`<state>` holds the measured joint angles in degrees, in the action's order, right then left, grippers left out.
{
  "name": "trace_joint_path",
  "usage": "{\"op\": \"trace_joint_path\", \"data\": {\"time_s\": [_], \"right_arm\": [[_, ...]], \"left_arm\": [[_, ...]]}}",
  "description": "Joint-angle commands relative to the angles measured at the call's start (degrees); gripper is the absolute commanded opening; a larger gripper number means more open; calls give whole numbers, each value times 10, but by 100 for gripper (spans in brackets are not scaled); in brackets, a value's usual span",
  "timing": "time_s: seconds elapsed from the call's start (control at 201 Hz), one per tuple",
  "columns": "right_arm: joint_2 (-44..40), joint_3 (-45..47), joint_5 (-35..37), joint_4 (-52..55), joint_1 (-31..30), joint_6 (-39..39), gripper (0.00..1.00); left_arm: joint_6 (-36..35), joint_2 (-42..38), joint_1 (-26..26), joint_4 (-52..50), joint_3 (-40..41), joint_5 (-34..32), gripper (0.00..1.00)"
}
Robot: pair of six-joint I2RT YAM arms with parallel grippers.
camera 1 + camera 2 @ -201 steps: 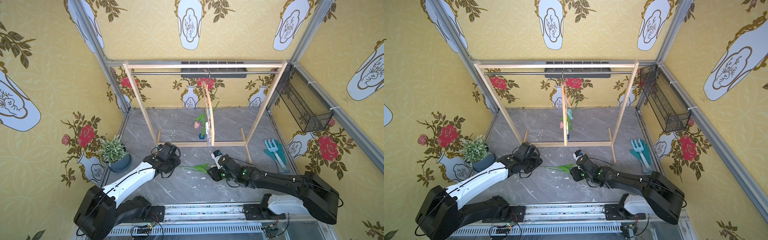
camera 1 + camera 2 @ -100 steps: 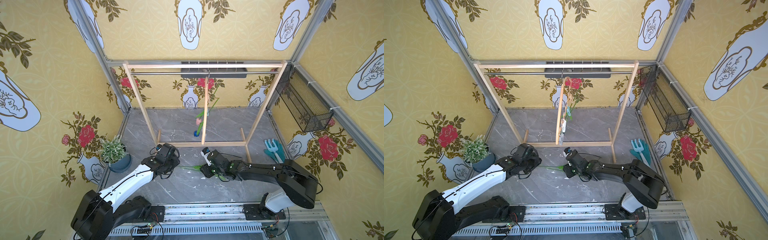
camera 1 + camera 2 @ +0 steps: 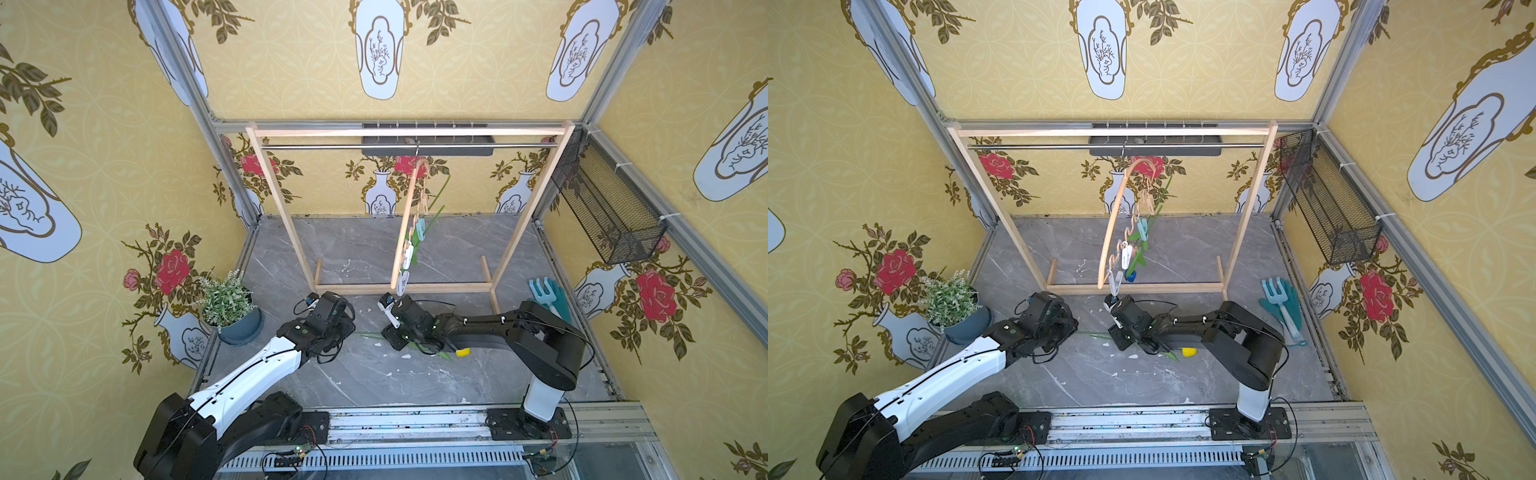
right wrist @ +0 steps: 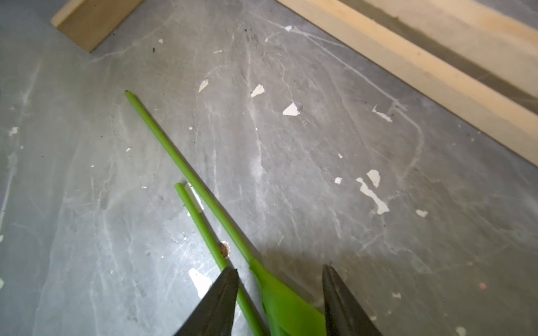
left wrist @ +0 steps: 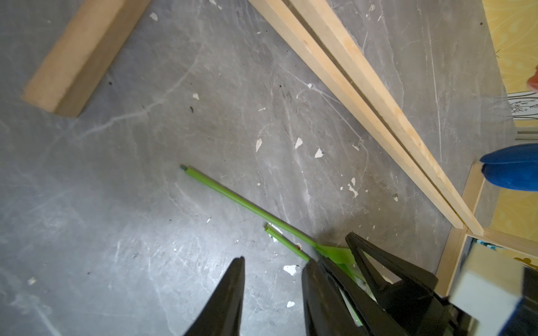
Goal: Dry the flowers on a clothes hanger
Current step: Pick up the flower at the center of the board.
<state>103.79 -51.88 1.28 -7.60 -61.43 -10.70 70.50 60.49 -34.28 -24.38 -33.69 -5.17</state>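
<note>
The clothes hanger (image 3: pixel 405 232) hangs edge-on from the rack's rail, with pastel pegs along its wavy bar. One of the flowers, with a blue head (image 3: pixel 1131 274), hangs pegged on it. Two more flowers lie on the floor, a long stem (image 4: pixel 180 163) beside a shorter stem (image 4: pixel 201 221). A yellow head (image 3: pixel 462 352) shows under the right arm. My right gripper (image 4: pixel 278 269) is open, low over the floor, and straddles a leaf and both stems. My left gripper (image 5: pixel 273 261) is open over bare floor, next to the stems' cut ends.
The wooden rack (image 3: pixel 415 132) stands at the back, and its base bar (image 3: pixel 403 287) lies just beyond both grippers. A potted plant (image 3: pixel 226 297) sits at the left. A teal hand rake on gloves (image 3: pixel 548 297) lies at the right. A wire basket (image 3: pixel 602 208) hangs on the right wall.
My right gripper has moved left along the floor stems toward the left gripper, uncovering the yellow head. The hanger has swung and turned on the rail. The left arm has barely moved.
</note>
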Motion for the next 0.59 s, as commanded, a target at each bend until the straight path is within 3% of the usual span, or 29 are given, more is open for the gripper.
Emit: {"op": "trace_joint_path", "data": {"time_s": [0.0,0.224,0.478,0.588], "right_arm": [[21,-24,-10,0,-1,21,49],[40,-25,-18,22,11,15,46],[-13,25,-18,19,61,-6,44],[-40,37,-53,14,67,5,45]], "left_arm": [[2,0,2,5,6,-9,39],[-2,1,3,13,7,-10,39],[-9,-3,6,13,3,-19,40],[-12,-1,8,12,-1,-20,40]]}}
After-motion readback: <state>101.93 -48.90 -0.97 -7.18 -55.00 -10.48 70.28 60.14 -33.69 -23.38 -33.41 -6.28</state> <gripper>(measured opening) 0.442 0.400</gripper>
